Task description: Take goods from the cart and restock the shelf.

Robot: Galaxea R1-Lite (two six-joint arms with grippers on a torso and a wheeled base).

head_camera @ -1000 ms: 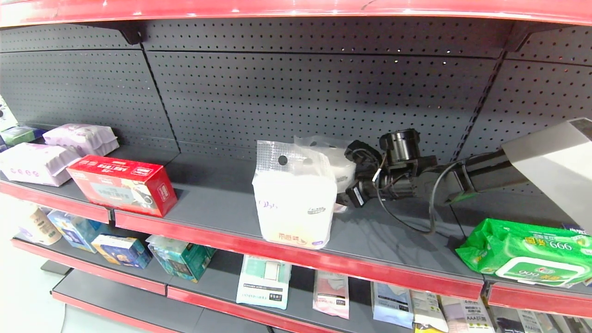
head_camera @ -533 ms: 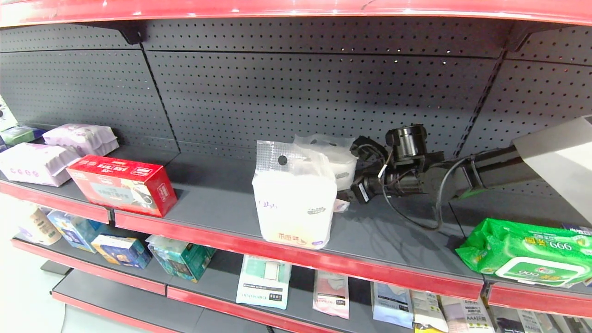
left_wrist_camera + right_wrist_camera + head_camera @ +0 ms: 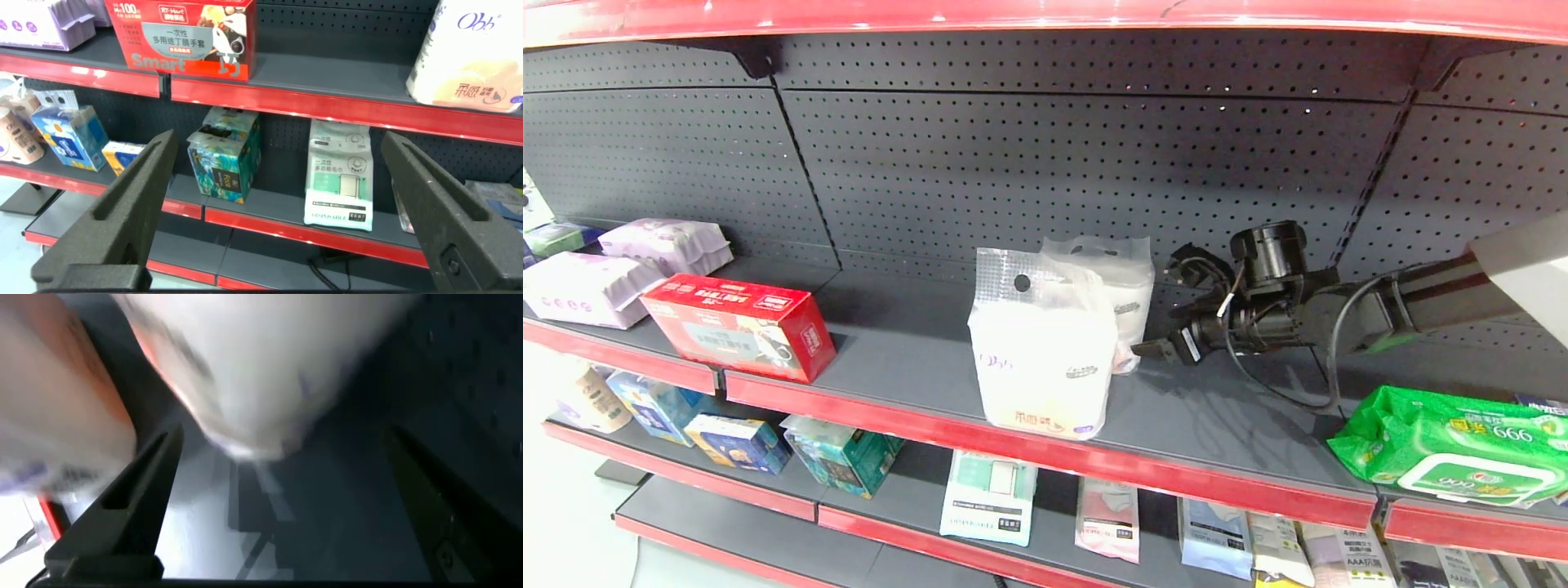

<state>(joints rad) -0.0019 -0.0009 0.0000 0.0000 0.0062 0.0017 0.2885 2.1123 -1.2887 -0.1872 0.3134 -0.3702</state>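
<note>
Two white packs: the front pack (image 3: 1045,359) stands upright near the red edge of the shelf (image 3: 907,351). The back pack (image 3: 1125,282) stands just behind it, so they make a row going back.
Right gripper (image 3: 1158,349): it is low over the shelf, just beside the back pack. Its fingers are wide apart with nothing in them. I think that pack is set down and stands by itself.
Left gripper (image 3: 278,139): its fingers are spread wide too, and it carries nothing. It faces the lower shelves, out of the way.
Why upright: I think standing packs show their fronts and save room.
Neighbours: a red box (image 3: 739,327) on the left and a green pack (image 3: 1445,445) on the right, both well apart.
Next job: probably pull the right arm out without bumping the packs.
</note>
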